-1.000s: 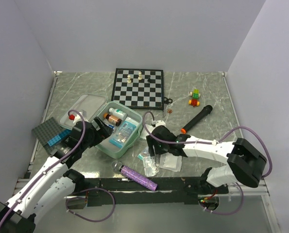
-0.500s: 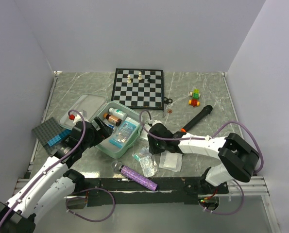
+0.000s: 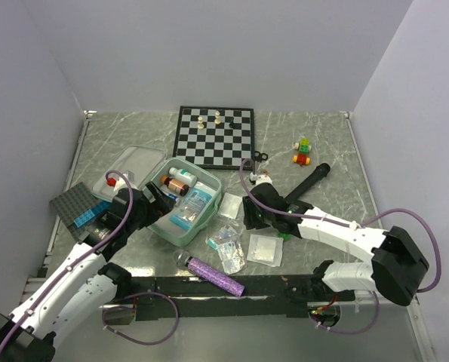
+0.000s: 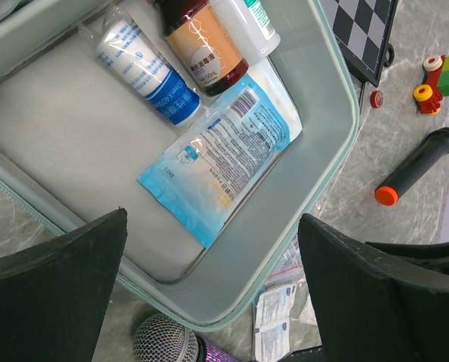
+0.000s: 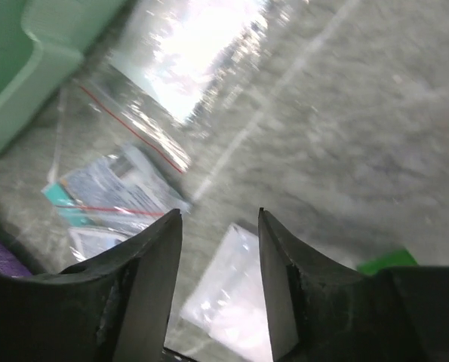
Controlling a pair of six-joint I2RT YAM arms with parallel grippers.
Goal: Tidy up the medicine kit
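Your left jaws hang wide apart over the open medicine kit [image 4: 326, 143]. Right jaws are apart too, holding nothing, above loose packets [image 5: 122, 185] on the counter [image 3: 322, 143].

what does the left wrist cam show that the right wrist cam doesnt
Only left wrist: the inside of the medicine kit with a brown bottle and blue sachet, plus the chessboard and toy blocks. Only right wrist: a white square packet under the open right gripper. Both: the kit's mint wall, loose printed packets beside it, the marble table.
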